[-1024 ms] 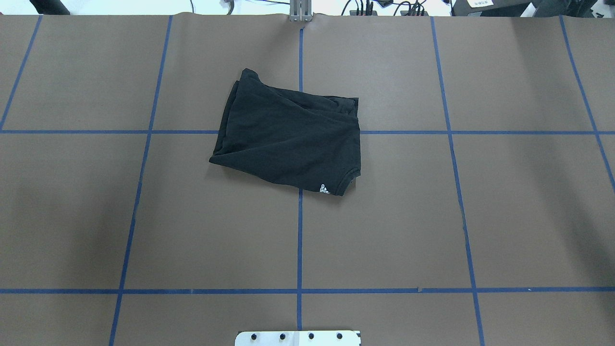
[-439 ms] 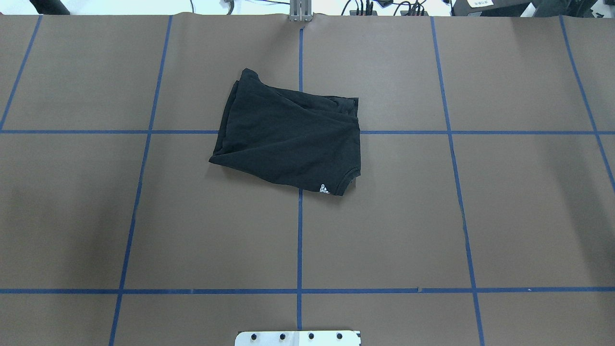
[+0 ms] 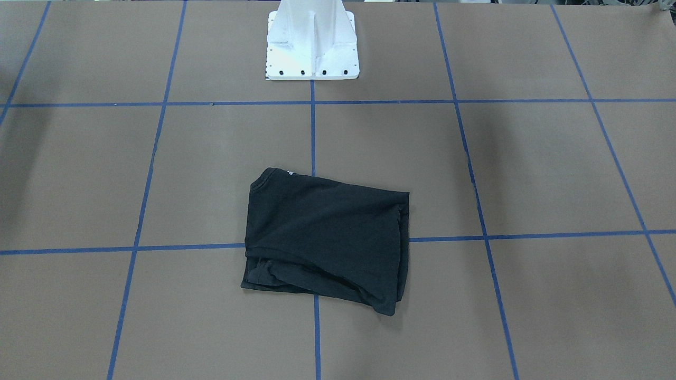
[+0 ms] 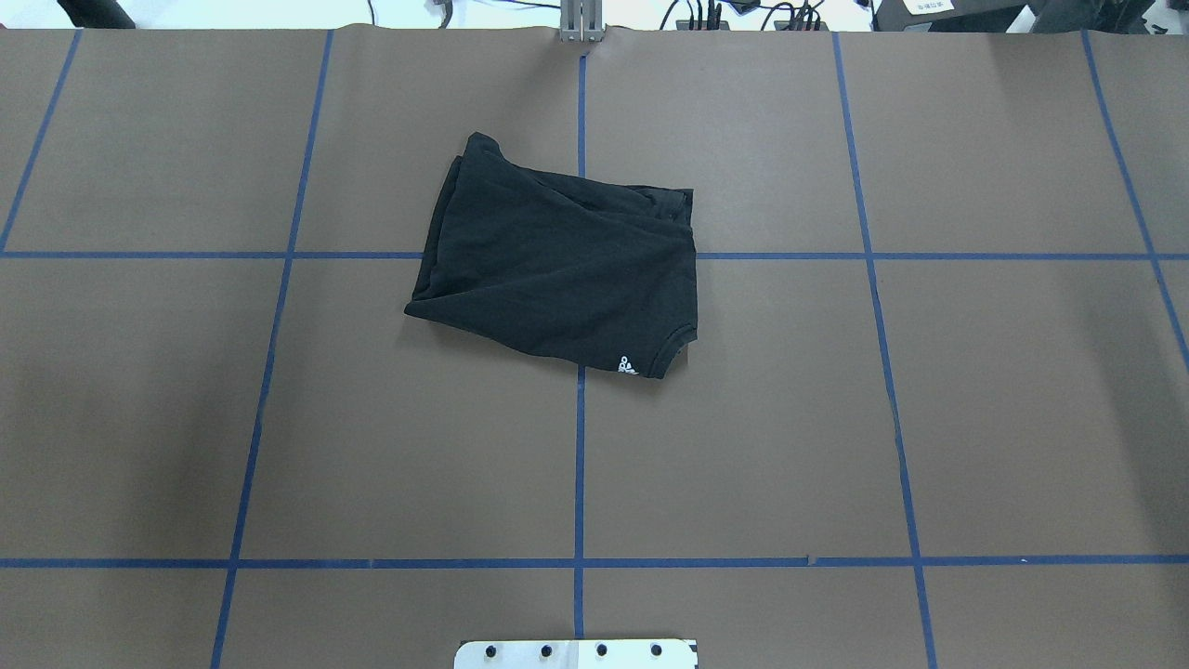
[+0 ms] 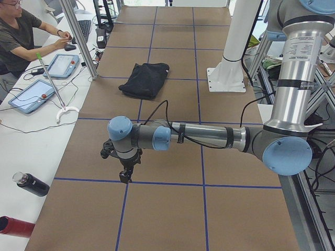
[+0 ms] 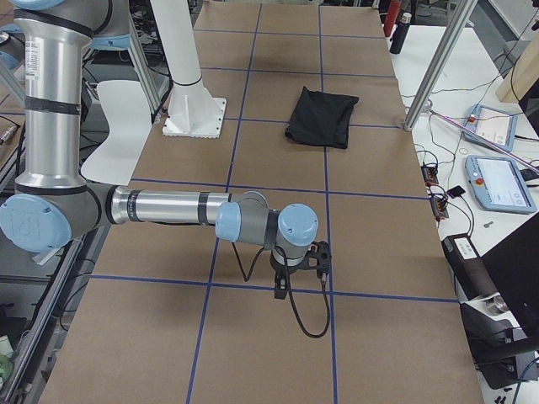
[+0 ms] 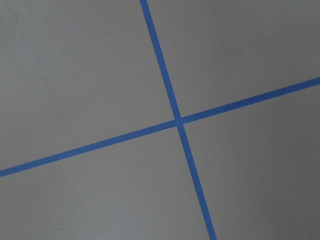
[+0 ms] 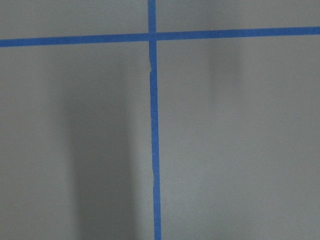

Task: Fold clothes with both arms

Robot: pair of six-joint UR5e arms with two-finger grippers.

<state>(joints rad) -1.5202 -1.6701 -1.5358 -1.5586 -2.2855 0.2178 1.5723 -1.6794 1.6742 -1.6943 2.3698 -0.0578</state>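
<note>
No words or numbers can be read in any view. The black T-shirt (image 4: 557, 269) carries a small white printed mark (image 4: 628, 365) beside its neckline, too small to make out as letters.

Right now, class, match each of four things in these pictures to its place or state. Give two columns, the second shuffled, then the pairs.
Things:
1 T-shirt
2 white pedestal
3 left gripper
4 black bottle

Places or states:
A standing on the white side bench
B folded, in the middle of the table
C pointing down near a blue tape crossing
D standing at the table's edge

Pairs: 1-B, 2-D, 3-C, 4-A
</note>
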